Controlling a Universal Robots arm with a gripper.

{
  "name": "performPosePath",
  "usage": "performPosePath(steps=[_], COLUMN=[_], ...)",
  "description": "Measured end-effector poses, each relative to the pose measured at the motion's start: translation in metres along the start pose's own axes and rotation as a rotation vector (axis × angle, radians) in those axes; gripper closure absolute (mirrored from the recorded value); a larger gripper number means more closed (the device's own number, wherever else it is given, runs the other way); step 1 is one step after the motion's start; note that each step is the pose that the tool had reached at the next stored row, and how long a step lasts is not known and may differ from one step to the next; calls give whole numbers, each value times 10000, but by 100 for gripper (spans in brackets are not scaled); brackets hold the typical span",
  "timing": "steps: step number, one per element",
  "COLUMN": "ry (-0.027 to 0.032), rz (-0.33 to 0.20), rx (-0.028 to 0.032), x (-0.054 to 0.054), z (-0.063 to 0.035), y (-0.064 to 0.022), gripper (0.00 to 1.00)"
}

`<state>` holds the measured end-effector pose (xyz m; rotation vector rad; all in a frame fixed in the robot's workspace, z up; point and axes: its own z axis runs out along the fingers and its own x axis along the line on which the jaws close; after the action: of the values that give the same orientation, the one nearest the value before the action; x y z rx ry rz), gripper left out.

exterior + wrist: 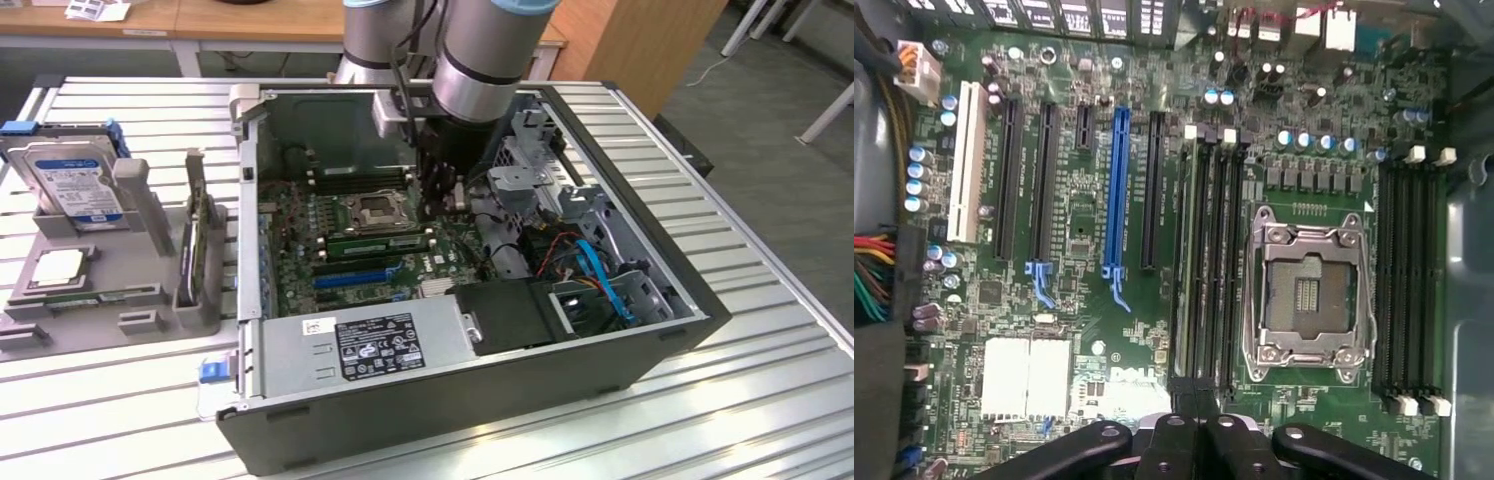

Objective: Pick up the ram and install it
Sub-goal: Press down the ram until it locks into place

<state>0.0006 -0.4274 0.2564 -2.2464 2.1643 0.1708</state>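
The ram (380,243) is a thin green stick standing on edge in the memory slot beside the empty CPU socket (374,210), inside the open computer case. In the wrist view the ram (1189,260) runs along the first slot of the bank beside the CPU socket (1309,290). My gripper (447,205) reaches down into the case over the stick's end nearest the drive cage. Its black fingers are shut together, and in the wrist view the gripper (1194,435) sits just past the slot's end latch. I cannot tell whether the tips touch the stick.
The case (467,400) lies open on a slatted metal table, with the power supply (360,345) at its near side and cables and a drive cage (587,260) on the exterior view's right. A grey fixture (134,300) holding a hard drive (74,185) stands on the exterior view's left. A blue expansion slot (1119,190) lies parallel to the memory slots.
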Motion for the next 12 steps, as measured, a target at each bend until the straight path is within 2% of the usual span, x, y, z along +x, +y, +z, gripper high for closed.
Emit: performPosePath(steps=[5, 8, 12], ry=[1, 1, 0], rz=[4, 1, -1], rx=[3, 25, 28], x=[14, 21, 28], z=[88, 136, 209], y=[-17, 16, 17], gripper=[89, 89, 89])
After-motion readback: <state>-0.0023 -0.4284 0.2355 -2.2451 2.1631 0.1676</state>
